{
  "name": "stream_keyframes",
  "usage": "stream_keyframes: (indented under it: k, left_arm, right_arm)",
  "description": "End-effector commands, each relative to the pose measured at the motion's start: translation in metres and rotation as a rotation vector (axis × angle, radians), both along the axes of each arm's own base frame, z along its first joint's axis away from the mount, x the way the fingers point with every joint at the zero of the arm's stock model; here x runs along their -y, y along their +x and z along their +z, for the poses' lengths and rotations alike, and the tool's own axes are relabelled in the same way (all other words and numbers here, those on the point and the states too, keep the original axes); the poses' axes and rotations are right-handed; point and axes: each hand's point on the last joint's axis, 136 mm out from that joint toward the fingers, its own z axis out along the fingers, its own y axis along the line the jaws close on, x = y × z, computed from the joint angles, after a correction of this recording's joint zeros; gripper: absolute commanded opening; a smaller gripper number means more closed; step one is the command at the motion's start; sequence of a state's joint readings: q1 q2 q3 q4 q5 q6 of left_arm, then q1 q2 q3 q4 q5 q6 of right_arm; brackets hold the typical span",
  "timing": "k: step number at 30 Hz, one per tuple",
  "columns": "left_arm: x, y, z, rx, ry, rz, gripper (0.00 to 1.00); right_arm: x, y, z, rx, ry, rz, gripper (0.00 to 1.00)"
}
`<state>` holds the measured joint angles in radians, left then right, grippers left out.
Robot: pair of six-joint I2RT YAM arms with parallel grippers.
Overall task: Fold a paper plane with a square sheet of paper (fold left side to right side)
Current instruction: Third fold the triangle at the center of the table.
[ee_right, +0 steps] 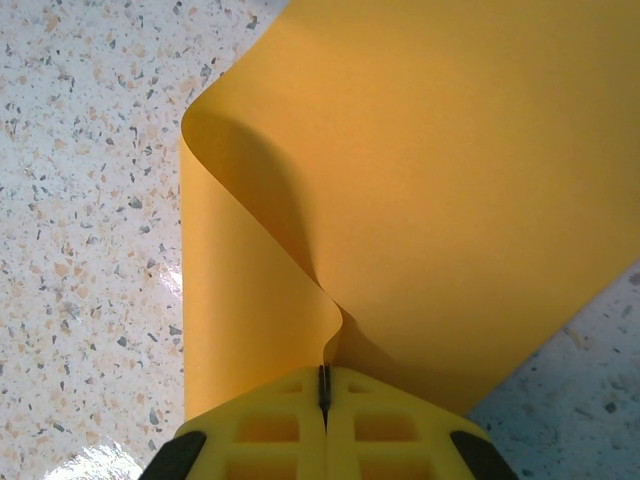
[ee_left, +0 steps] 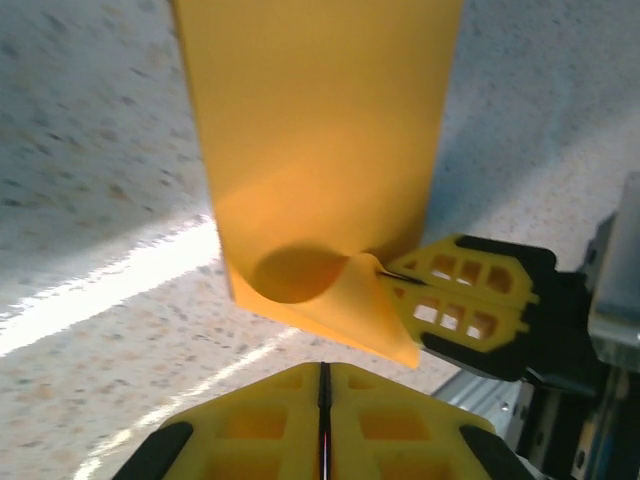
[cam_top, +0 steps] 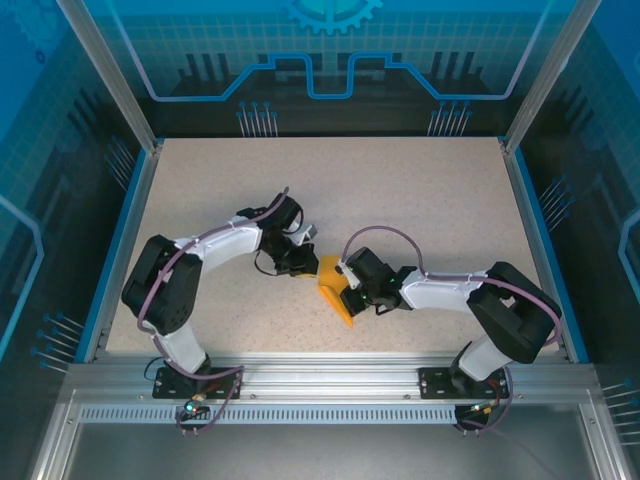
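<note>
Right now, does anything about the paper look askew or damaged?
The square sheet of paper isn't flat: where the right pincer pinches its edge, it buckles into an uncreased loop. No tear shows. The left pincer is shut, off the paper.

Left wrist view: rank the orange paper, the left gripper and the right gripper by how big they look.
1. orange paper, largest.
2. left gripper, though nearness to the lens inflates it.
3. right gripper, pinching the paper's corner, smallest.

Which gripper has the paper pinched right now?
The right gripper: the paper runs between its shut jaws. The left gripper is shut empty, the paper just ahead of it.
</note>
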<state>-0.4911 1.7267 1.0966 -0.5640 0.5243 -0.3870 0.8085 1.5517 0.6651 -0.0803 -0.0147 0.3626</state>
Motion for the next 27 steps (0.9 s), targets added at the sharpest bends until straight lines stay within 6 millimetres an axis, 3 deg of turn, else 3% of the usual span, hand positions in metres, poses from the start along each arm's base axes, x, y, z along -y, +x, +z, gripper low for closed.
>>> stream_keyframes:
  k: [1,10,15,27]
  left_arm:
    - [0.029,-0.011,0.014,-0.002,-0.128,-0.036,0.11]
    - [0.051,-0.033,-0.022,-0.080,-0.089,-0.078,0.10]
    - [0.046,-0.038,-0.044,-0.114,-0.031,-0.068,0.09]
    - [0.027,-0.046,-0.071,-0.139,0.081,-0.058,0.09]
  right_arm:
    - [0.023,-0.026,-0.027,-0.114,-0.108,0.011,0.00]
    - [0.022,-0.026,-0.027,-0.121,-0.109,0.011,0.00]
    - [0.023,-0.026,-0.026,-0.119,-0.110,0.010,0.00]
    - [0.023,-0.025,-0.026,-0.119,-0.116,0.010,0.00]
